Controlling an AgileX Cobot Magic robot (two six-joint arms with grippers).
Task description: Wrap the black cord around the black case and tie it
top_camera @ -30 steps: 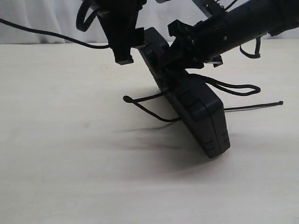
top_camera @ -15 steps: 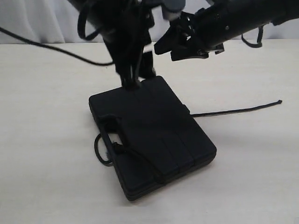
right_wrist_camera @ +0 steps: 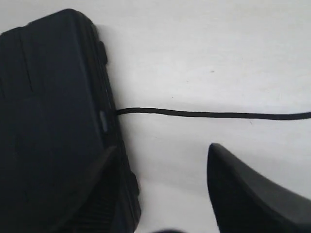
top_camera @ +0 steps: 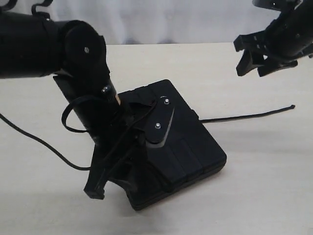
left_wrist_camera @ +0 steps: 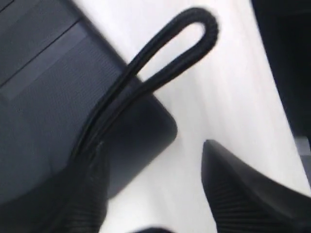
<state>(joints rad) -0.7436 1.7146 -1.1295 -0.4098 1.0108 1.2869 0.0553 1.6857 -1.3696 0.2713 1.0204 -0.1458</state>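
The black case (top_camera: 188,139) lies flat on the pale table (top_camera: 264,196). The black cord (top_camera: 244,117) comes out from under its right side, and its end lies near the right edge. At the case's near left corner a doubled loop of cord (left_wrist_camera: 187,46) sticks out past the case (left_wrist_camera: 43,92) onto the table. My left gripper (top_camera: 113,182) hangs low over that corner and is open. One finger (left_wrist_camera: 92,194) is beside the cord strands, and the case's corner and table show in the gap. My right gripper (top_camera: 250,56) hovers high at the right, open, above the cord (right_wrist_camera: 204,114) and the case's edge (right_wrist_camera: 53,97).
A smooth black arm cable (top_camera: 39,142) trails across the table on the left. The bulky left arm (top_camera: 73,63) covers the case's left part. A white curtain (top_camera: 171,19) closes off the back.
The case has gone from propped on its edge to lying flat. My left arm swung down to its near left corner. My right gripper let go and drew back to the right.
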